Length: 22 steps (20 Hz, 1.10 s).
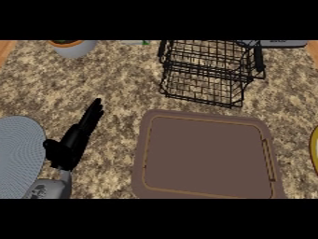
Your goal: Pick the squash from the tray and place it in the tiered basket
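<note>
Head view shows the left hand (75,137) with fingers (92,114) straight and released, resting on the desk (86,79), the tray (206,158) beside them without squash visible.

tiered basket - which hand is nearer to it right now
Left. The left hand rests open on the counter, fingers straight, below and to the left of the tiered basket, with the tray to its right. The right hand just shows at the right edge of the head view.
</note>
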Available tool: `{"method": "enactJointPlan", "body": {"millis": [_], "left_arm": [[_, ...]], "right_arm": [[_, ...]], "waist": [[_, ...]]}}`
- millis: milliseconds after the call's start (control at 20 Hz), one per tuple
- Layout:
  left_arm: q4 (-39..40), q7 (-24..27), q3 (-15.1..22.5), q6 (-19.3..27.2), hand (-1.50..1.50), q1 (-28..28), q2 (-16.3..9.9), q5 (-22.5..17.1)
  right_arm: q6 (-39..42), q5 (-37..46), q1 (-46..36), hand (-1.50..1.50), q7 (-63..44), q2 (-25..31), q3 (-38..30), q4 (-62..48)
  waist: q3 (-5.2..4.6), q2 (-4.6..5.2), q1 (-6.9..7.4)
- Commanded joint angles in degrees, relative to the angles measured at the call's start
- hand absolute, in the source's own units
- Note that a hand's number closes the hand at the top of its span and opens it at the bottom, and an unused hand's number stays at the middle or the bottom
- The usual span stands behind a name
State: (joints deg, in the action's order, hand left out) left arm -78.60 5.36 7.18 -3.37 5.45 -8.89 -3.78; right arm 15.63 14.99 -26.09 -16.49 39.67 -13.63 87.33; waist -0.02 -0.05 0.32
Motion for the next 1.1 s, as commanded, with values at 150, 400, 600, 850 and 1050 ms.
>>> {"method": "enactJointPlan", "body": {"millis": [150,400,600,850,1050], "left_arm": [[-0.54,-2.01,0.64,1.09,0.00,2.14,1.61,1.70],[-1.94,-2.27,0.63,0.74,0.00,0.56,2.01,1.33],[-0.12,-3.34,-0.71,-0.99,0.00,4.16,1.06,0.52],[3.32,0.23,-0.61,-0.94,0.00,3.41,2.05,1.82],[1.97,-0.10,-2.17,-2.57,0.00,3.14,0.25,0.64]], "right_arm": [[-0.60,0.95,-16.74,1.50,-12.36,-5.13,5.43,-4.34],[-0.13,2.67,-30.38,1.50,-15.20,-7.01,7.46,-16.99],[-3.66,6.11,-38.56,1.50,-15.89,-11.93,9.73,-25.60],[-3.25,8.14,-43.13,1.50,-9.75,-14.73,11.00,-36.74],[-8.78,11.23,-46.68,1.50,-7.28,-19.82,11.92,-45.00]], "waist": [[-0.02,0.10,0.55],[-0.02,0.26,1.34],[-0.02,0.39,1.56],[-0.02,0.48,1.17],[-0.01,0.61,1.86]]}}
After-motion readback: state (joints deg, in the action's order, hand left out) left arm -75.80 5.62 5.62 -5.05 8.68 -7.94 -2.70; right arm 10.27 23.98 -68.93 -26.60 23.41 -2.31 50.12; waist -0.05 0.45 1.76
